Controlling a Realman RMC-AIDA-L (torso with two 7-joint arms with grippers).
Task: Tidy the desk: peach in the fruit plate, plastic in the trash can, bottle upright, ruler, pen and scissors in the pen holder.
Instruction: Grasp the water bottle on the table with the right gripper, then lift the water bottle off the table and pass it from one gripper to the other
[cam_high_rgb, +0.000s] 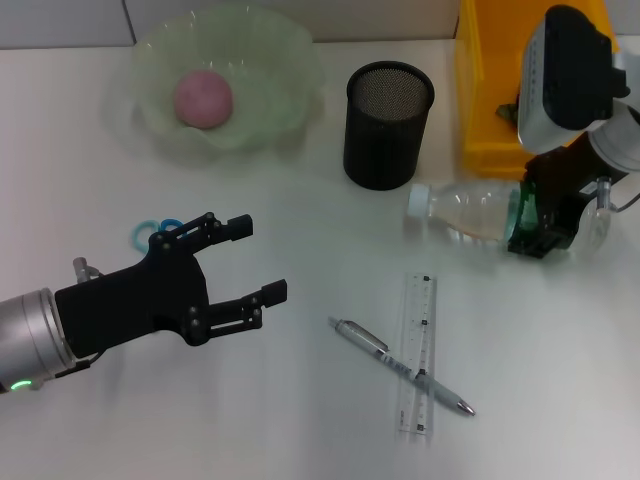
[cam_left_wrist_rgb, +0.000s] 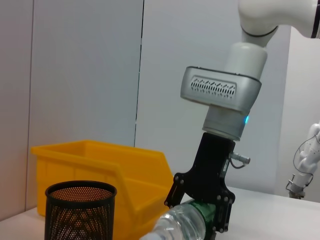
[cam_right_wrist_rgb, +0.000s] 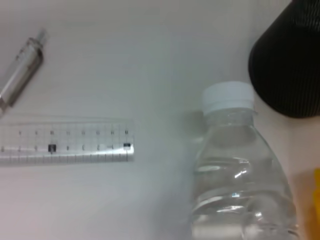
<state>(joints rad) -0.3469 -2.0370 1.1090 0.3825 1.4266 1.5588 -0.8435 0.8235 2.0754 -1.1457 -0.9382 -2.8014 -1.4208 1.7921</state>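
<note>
A pink peach (cam_high_rgb: 203, 97) lies in the green fruit plate (cam_high_rgb: 275, 110). A clear bottle (cam_high_rgb: 462, 211) lies on its side, with its white cap towards the black mesh pen holder (cam_high_rgb: 388, 125). My right gripper (cam_high_rgb: 532, 222) is shut on the bottle's green-labelled end; the left wrist view shows this gripper (cam_left_wrist_rgb: 200, 206) and the bottle (cam_left_wrist_rgb: 180, 222). A clear ruler (cam_high_rgb: 418, 352) and a silver pen (cam_high_rgb: 400, 365) lie crossed on the table. My left gripper (cam_high_rgb: 262, 260) is open and empty above the table. Blue scissor handles (cam_high_rgb: 150, 232) peek out behind it. Plastic is in view.
A yellow bin (cam_high_rgb: 480, 90) stands at the back right, behind the bottle. The right wrist view shows the bottle (cam_right_wrist_rgb: 240, 185), the ruler's end (cam_right_wrist_rgb: 65, 145), the pen's end (cam_right_wrist_rgb: 22, 70) and the pen holder's wall (cam_right_wrist_rgb: 290, 70).
</note>
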